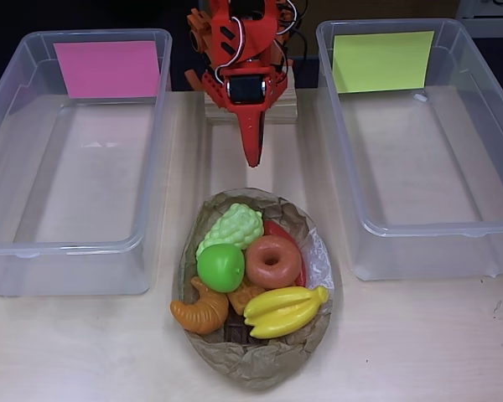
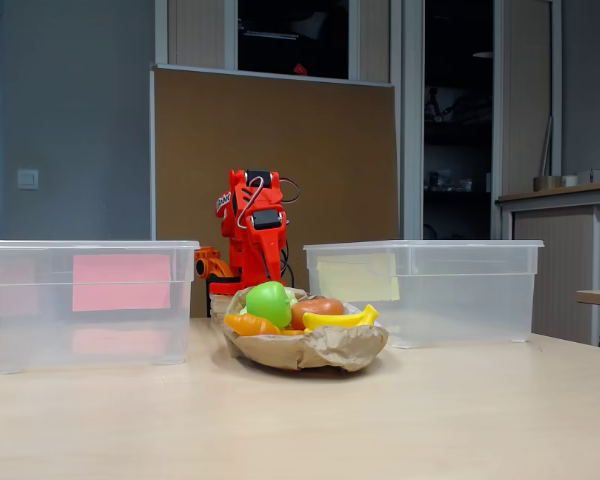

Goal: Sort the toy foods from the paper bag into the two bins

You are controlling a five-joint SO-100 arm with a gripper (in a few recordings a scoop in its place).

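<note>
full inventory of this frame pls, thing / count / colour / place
bins: 2, clear; pink-card bin left, yellow-green-card bin right, overhead view
paper bag: 1, brown, centre front, between the bins
grapes: 1 bunch, pale green, in bag
apple: 1, green, in bag
donut: 1, brown, in bag
bananas: 1 bunch, yellow, in bag
croissant: 1, orange, in bag
chili: 1, red, mostly hidden
table: 1, light wood
gripper: 1, red, fingers pointing at the bag, above table

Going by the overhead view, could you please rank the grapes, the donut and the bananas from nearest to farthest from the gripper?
From the gripper:
1. Grapes, at the top of the paper bag, just below the tip.
2. Donut, mid-bag, right of the green apple.
3. Bananas, at the bag's lower right.
</note>
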